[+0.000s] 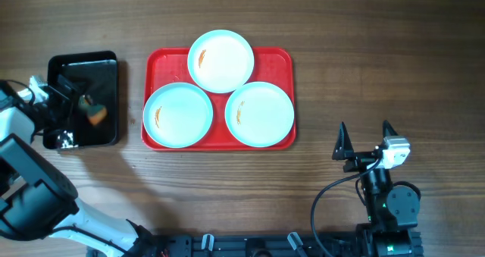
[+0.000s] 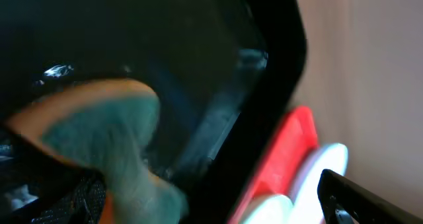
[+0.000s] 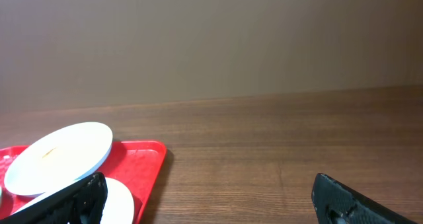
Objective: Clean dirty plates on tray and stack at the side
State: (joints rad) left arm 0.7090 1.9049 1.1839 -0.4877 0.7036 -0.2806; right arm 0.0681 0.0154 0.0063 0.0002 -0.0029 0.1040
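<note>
Three pale aqua-white plates sit on the red tray [image 1: 280, 60]: one at the back [image 1: 220, 61], one front left [image 1: 178, 114], one front right [image 1: 260, 114]. Each has a small orange smear. My left gripper [image 1: 79, 104] hangs low inside the black tray [image 1: 106, 64], its fingers spread wide around an orange and teal sponge [image 1: 94, 111]. In the left wrist view the sponge [image 2: 106, 131] fills the lower left, blurred, between my fingers [image 2: 192, 204]. My right gripper [image 1: 365, 132] is open and empty over bare table, right of the red tray; its wrist view [image 3: 208, 197] shows two plates [image 3: 59, 154] [image 3: 119, 201].
The black tray stands left of the red tray, with a small gap between them. The red tray's corner [image 2: 291, 145] and a plate rim [image 2: 327, 161] show beyond the black tray's edge [image 2: 277, 52]. Wooden table lies right of the red tray [image 3: 142, 158].
</note>
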